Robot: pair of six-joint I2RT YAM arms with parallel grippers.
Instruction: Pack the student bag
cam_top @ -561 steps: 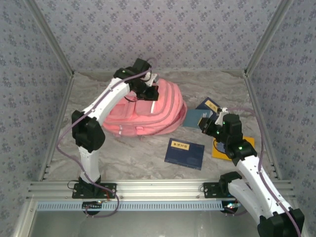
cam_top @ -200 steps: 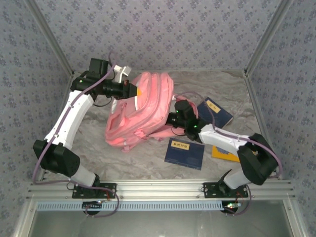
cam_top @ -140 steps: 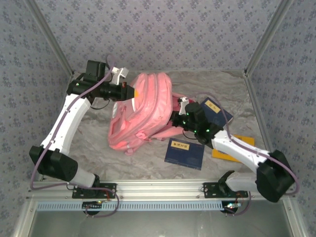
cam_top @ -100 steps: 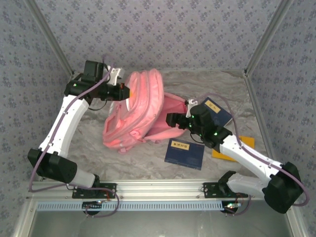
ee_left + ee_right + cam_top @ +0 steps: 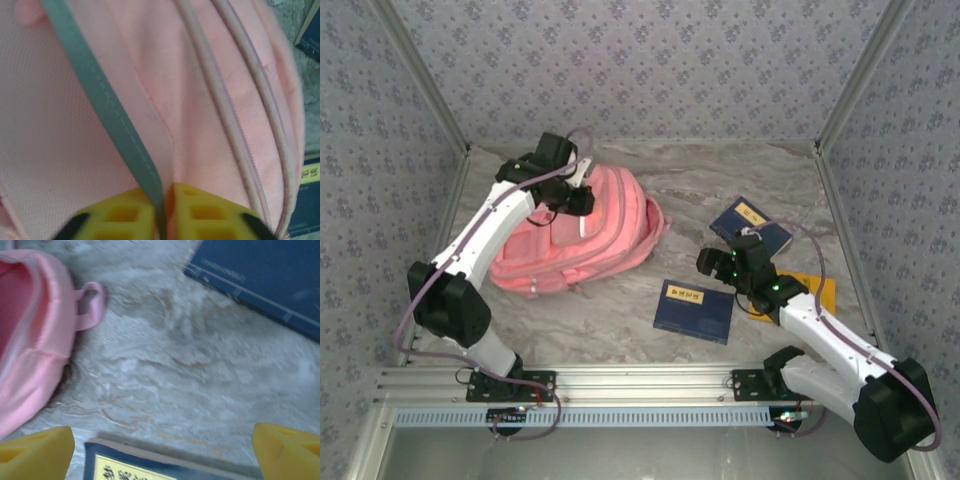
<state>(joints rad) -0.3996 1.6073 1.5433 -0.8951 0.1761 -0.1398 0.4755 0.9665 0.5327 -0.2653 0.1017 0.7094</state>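
Observation:
The student bag point(image 5: 582, 238), a large pink backpack, lies flat on the table at centre left. My left gripper point(image 5: 580, 200) is pressed onto its upper part. In the left wrist view its yellow fingers point(image 5: 200, 210) stand almost together, with a grey strap point(image 5: 102, 107) of the bag pinched between them. My right gripper point(image 5: 708, 262) hovers open above bare table, to the right of the bag. The right wrist view shows the bag's open edge point(image 5: 25, 350) and a pink loop point(image 5: 91, 301) at the left, with nothing between the right gripper's point(image 5: 161, 446) wide-set fingers.
A dark blue book with a yellow label point(image 5: 693, 310) lies in front of my right gripper, its top edge point(image 5: 130, 465) just under the fingers. Another blue book point(image 5: 752, 225) lies behind, and an orange one point(image 5: 812, 295) lies under the right arm. Patterned walls enclose the table.
The bag, held up and tilted before, has come down flat and further left, with the left gripper following it down. My right gripper has pulled back to the right, away from the bag.

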